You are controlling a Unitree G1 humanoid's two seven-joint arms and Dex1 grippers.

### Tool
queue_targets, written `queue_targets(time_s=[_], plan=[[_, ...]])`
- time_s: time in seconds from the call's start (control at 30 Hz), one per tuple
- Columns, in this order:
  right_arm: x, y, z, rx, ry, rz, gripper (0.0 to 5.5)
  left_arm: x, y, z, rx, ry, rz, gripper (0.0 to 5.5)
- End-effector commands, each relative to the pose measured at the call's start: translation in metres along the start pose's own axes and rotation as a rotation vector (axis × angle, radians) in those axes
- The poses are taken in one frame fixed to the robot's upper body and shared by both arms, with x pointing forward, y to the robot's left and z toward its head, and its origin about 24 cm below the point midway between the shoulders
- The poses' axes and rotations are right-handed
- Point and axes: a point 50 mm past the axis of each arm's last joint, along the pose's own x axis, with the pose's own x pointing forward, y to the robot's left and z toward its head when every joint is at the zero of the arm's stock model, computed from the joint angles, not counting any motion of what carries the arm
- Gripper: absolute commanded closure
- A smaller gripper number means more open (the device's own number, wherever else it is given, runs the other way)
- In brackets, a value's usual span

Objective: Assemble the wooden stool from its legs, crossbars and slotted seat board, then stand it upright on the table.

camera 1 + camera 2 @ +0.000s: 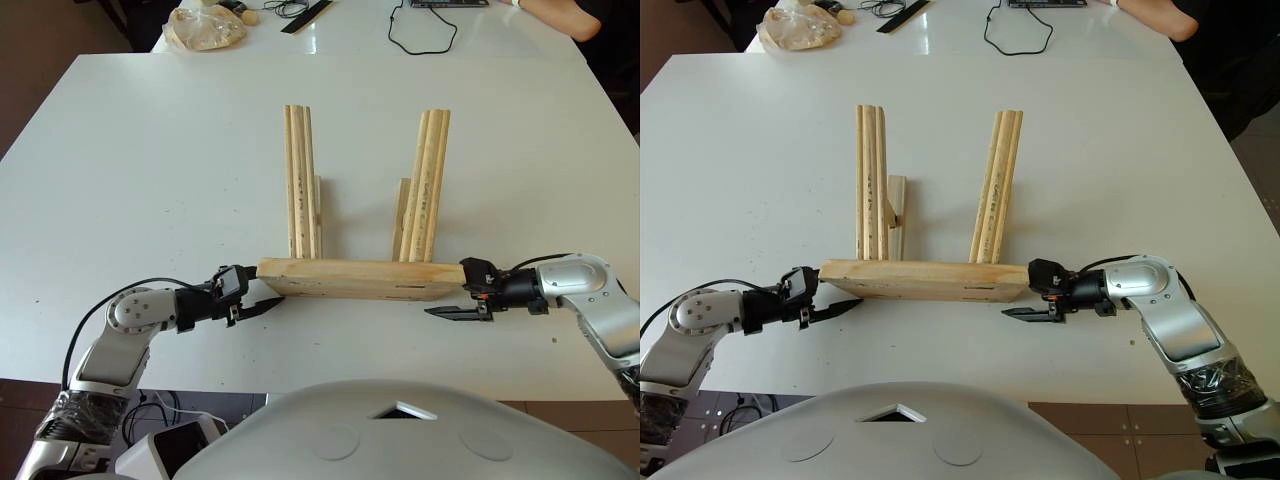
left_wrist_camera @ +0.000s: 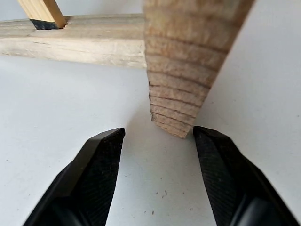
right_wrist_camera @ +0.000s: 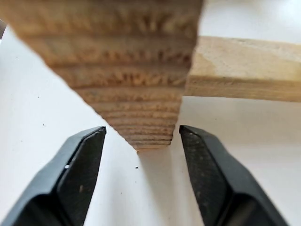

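Both our left hand (image 1: 258, 304) and right hand (image 1: 450, 312) stand half open, fingers flanking the seat board (image 1: 355, 279) at its end corners without gripping; the stool (image 1: 303, 190) lies sideways on the desk (image 1: 150, 150).

open tabletop (image 1: 365, 150) runs between the left legs (image 1: 302, 180) and right legs (image 1: 425, 185); the seat board (image 1: 360, 278) blocks its near end.

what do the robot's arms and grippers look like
Both arms have rounded silver-grey shells, the left arm and right arm, ending in black wrist sections. Thin black cables loop along each. The left gripper and right gripper each have two black tapered fingers with finely textured inner faces.
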Motion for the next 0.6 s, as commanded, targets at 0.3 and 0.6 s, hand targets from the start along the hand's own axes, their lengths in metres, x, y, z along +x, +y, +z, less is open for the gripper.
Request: queue_targets(time_s=[0.3, 0.6], plan=[[0.003, -0.005, -0.005, -0.002, 0.014, -0.016, 4.17, 0.008, -0.007, -0.007, 0.022, 0.041, -0.095, 4.32], [-0.002, -0.006, -0.002, 0.018, 0.058, -0.091, 4.17, -0.001, -0.002, 0.010, 0.000, -0.006, 0.008, 4.33]])
